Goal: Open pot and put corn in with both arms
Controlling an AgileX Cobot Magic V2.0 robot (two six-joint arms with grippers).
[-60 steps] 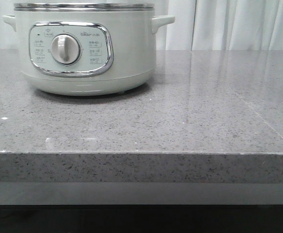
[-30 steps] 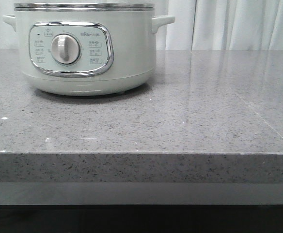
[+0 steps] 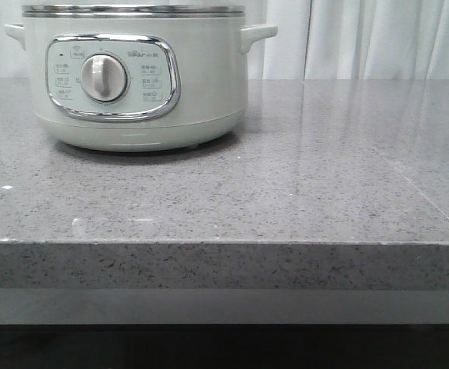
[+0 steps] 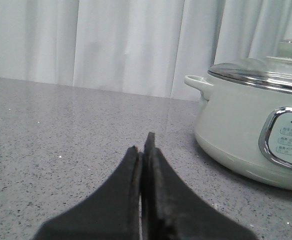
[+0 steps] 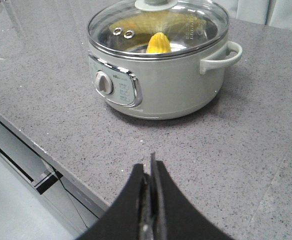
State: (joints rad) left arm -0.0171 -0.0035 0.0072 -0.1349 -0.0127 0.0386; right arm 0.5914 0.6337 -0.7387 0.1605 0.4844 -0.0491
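Change: nothing is seen to have shifted in the front view since a second ago; the pot stands where it stood.
Pot: the large round pale grey-green cooker (image 3: 136,77) with a chrome-framed panel and central dial is set at the far left of the speckled grey stone table (image 3: 286,192), its glass lid (image 5: 158,27) closed.
Corn: the bright yellow cob (image 5: 158,43) is seen through the lid, inside the pot.
Left tool (image 4: 142,150): black fingers pressed together, empty, held beside the pot.
Right tool (image 5: 148,172): pressed together, empty, above the table's front edge.
Room: bare table is left right of the pot.
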